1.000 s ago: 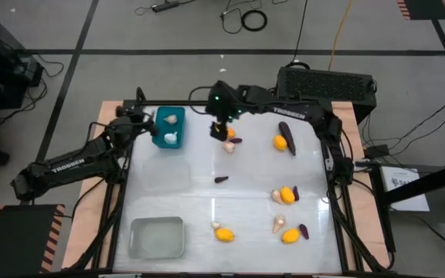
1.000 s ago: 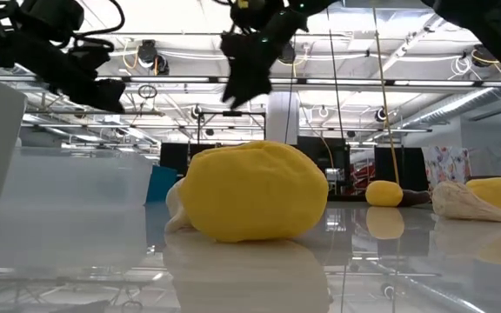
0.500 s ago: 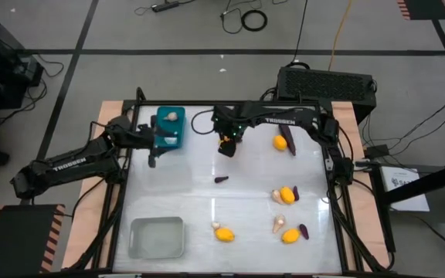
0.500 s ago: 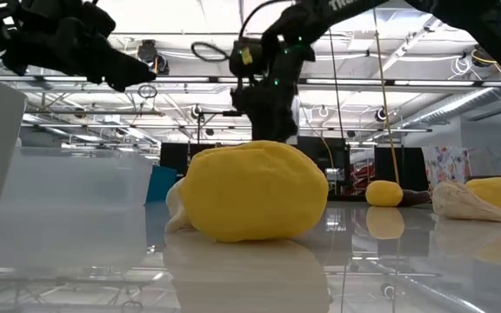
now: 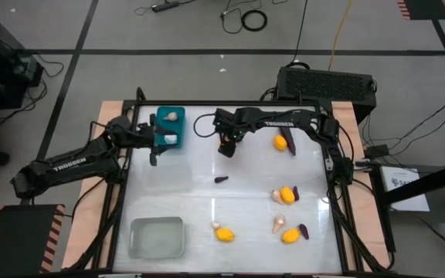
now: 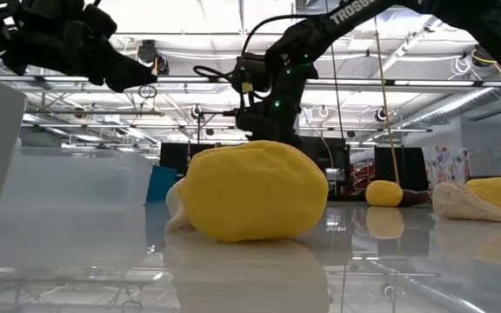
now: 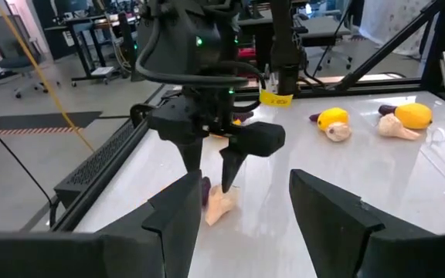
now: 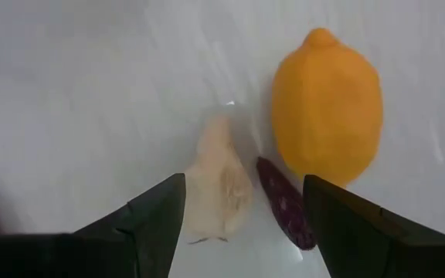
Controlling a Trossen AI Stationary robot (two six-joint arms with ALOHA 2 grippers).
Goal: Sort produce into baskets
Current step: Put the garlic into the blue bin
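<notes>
My right gripper [image 5: 226,145] is open, low over a cluster at the table's far middle. In the right wrist view its fingers [image 8: 242,232] stand on either side of a whitish garlic bulb [image 8: 219,189] and a slim purple eggplant [image 8: 284,205], touching neither; an orange lemon [image 8: 327,104] lies just beyond. My left gripper [image 5: 155,145] is open and empty at the near side of the teal bin [image 5: 178,130], which holds two garlic bulbs [image 5: 172,116]. The translucent bin [image 5: 157,237] stands at the near left.
Loose produce lies across the table's right half: an eggplant [image 5: 221,179], a lemon with an eggplant [image 5: 281,141], a lemon group [image 5: 287,194], a lemon and garlic [image 5: 224,235], and more at the near right [image 5: 290,235]. A black box with cables [image 5: 327,83] stands beyond the far edge.
My right gripper has come down from high above the table onto the lemon, garlic and eggplant cluster, which it now hides in the high view. My left gripper has swung to the right and toward the near edge.
</notes>
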